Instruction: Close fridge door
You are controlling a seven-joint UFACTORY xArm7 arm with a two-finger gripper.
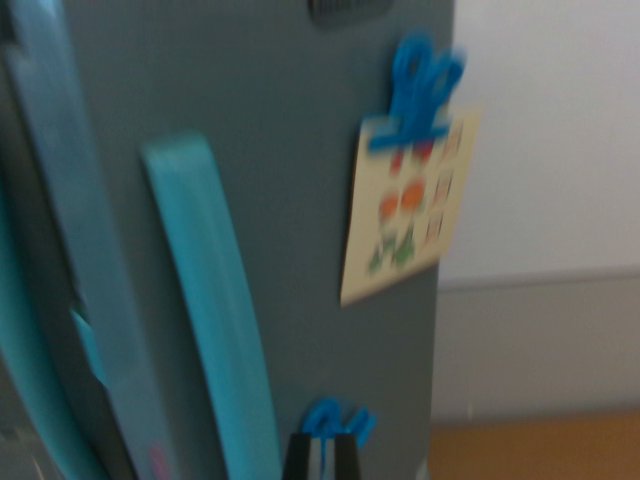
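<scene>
**Grey fridge door close in front of wrist camera**

Wrist view, blurred throughout. Filling most of the frame: a grey fridge door (280,120), slightly tilted, its right edge running down past the middle of the picture. Mounted on it, a long turquoise handle (215,310), curved, slanting from upper left to the bottom edge. Further toward the wrist view's left, a paler blue strip (75,220) along the door's edge, with dark gaps beside it. Pinned near the door's right edge: a cream card (408,205) with small red, orange and green pictures, held at its top by a blue clip (422,85). Lower down, a second blue clip (338,422). Beyond the door, a pale wall (555,130) over a brown floor (540,450).

At the bottom edge, only two dark tips of the gripper (322,458), just below the second clip; contact unclear, and cannot tell whether spread or closed.
</scene>
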